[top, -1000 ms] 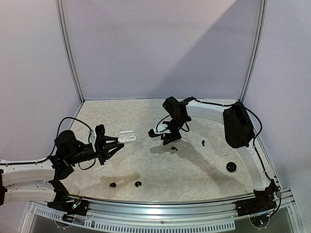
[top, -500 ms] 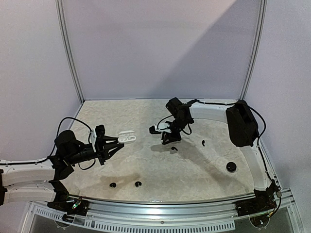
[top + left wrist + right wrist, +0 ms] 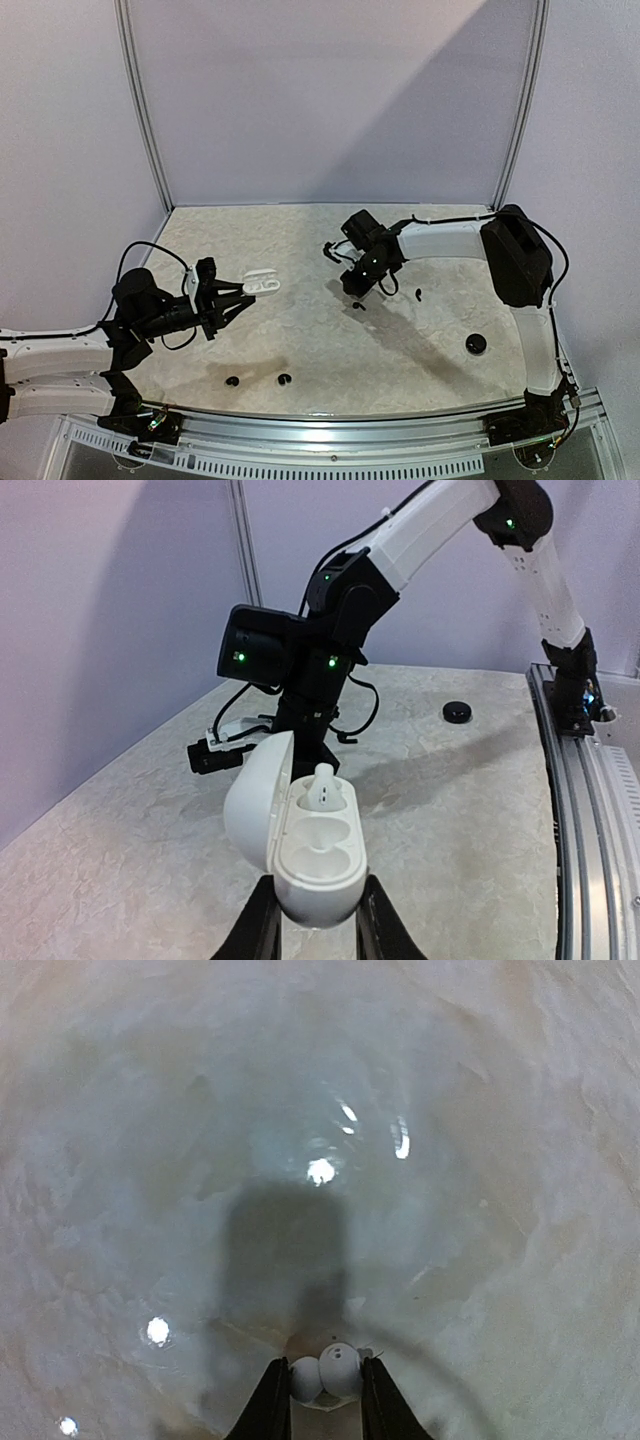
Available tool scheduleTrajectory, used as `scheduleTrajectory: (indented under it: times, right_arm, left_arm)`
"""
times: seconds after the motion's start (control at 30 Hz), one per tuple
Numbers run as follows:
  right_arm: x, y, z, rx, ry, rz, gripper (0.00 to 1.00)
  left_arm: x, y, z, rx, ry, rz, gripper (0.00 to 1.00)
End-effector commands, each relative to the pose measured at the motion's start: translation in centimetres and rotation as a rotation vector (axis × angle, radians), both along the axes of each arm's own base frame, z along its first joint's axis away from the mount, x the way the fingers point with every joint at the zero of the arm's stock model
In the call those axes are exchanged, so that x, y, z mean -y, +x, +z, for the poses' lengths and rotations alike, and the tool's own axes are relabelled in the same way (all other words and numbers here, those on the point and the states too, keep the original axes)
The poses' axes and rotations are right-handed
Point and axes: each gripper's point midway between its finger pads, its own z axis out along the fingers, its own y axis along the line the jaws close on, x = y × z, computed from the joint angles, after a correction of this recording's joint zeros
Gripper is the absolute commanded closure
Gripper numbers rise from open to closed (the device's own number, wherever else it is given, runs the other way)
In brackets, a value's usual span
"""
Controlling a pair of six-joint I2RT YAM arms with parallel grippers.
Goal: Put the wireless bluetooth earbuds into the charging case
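Note:
My left gripper (image 3: pixel 232 300) is shut on the open white charging case (image 3: pixel 262 283) and holds it above the table. In the left wrist view the case (image 3: pixel 300 865) sits between my fingers (image 3: pixel 262 920) with its lid hinged left. One white earbud (image 3: pixel 323 788) stands in its far slot and the near slot is empty. My right gripper (image 3: pixel 353 290) points down at the table centre, shut on a white earbud (image 3: pixel 331 1373). Black earbuds (image 3: pixel 417 294) lie on the table: two near the front (image 3: pixel 232 381) (image 3: pixel 285 379) and two by the right gripper (image 3: pixel 358 305).
A small round black case (image 3: pixel 476 344) sits on the table at the right; it also shows in the left wrist view (image 3: pixel 458 712). The right arm (image 3: pixel 330 660) hangs just beyond the white case. A metal rail (image 3: pixel 330 420) runs along the near edge.
The right gripper has moved right and turned downward toward the table, still holding the white earbud. The left arm and the case have not moved.

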Motion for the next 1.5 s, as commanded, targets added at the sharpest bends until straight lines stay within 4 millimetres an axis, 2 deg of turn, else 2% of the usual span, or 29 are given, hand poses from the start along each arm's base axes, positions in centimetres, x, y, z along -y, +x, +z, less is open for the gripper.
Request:
scheduleTrajectory:
  times: [0.0, 0.13, 0.23, 0.37, 0.5, 0.67, 0.7, 0.8, 0.87, 1.0, 1.1, 1.17, 1.2, 1.3, 1.47]
  right_arm:
    - [4.2, 1.9, 0.1, 0.064, -0.099, -0.379, 0.82]
    - [4.7, 1.8, -0.5, 0.068, -0.142, -0.491, 0.81]
    - [3.9, 1.5, -1.7, 0.011, -0.115, -0.514, 0.77]
    - [3.2, 1.1, -3.1, -0.052, -0.111, -0.534, 0.64]
    - [2.7, 1.3, -2.6, -0.061, -0.071, -0.533, 0.55]
    - [2.6, 2.5, -0.6, -0.099, 0.058, -0.527, 0.50]
    - [2.0, 2.9, 0.8, -0.095, 0.119, -0.498, 0.48]
    - [-0.4, 2.9, 4.8, -0.074, 0.263, -0.288, 0.46]
    - [-1.2, 2.7, 7.9, 0.002, 0.291, -0.141, 0.45]
    - [-1.7, 0.6, 10.3, 0.178, 0.267, 0.237, 0.44]
    - [-0.5, -2.1, 9.2, 0.276, 0.207, 0.521, 0.46]
    - [0.6, -3.3, 7.5, 0.324, 0.100, 0.711, 0.52]
    - [1.0, -3.4, 6.8, 0.342, 0.054, 0.767, 0.55]
    - [1.7, -1.9, 5.1, 0.410, -0.073, 0.832, 0.66]
    - [2.6, -1.2, 1.9, 0.435, -0.221, 0.961, 0.66]
  left_arm:
    - [-0.2, 0.1, -0.2, 0.008, 0.010, -0.002, 1.00]
    - [-0.2, 0.0, -0.3, 0.013, 0.013, 0.001, 1.00]
    - [-0.2, 0.0, -0.3, 0.012, 0.013, -0.001, 1.00]
    - [-0.3, 0.0, -0.3, 0.016, 0.013, 0.002, 1.00]
    - [-0.3, -0.1, -0.3, 0.016, 0.013, 0.002, 1.00]
    - [-0.3, 0.0, -0.2, 0.018, 0.014, 0.004, 1.00]
    - [-0.3, 0.0, -0.2, 0.020, 0.014, 0.004, 1.00]
    - [-0.4, 0.0, -0.3, 0.020, 0.018, 0.005, 1.00]
    - [-0.3, 0.1, -0.3, 0.020, 0.021, 0.006, 1.00]
    - [-0.3, 0.1, -0.2, 0.020, 0.019, 0.007, 1.00]
    - [-0.3, 0.2, -0.2, 0.020, 0.021, 0.006, 1.00]
    - [-0.2, 0.2, -0.2, 0.016, 0.021, 0.006, 1.00]
    - [-0.2, 0.2, -0.3, 0.013, 0.023, 0.005, 1.00]
    - [-0.1, 0.3, -0.3, 0.014, 0.025, 0.004, 1.00]
    - [-0.1, 0.5, -0.3, 0.017, 0.029, 0.008, 1.00]
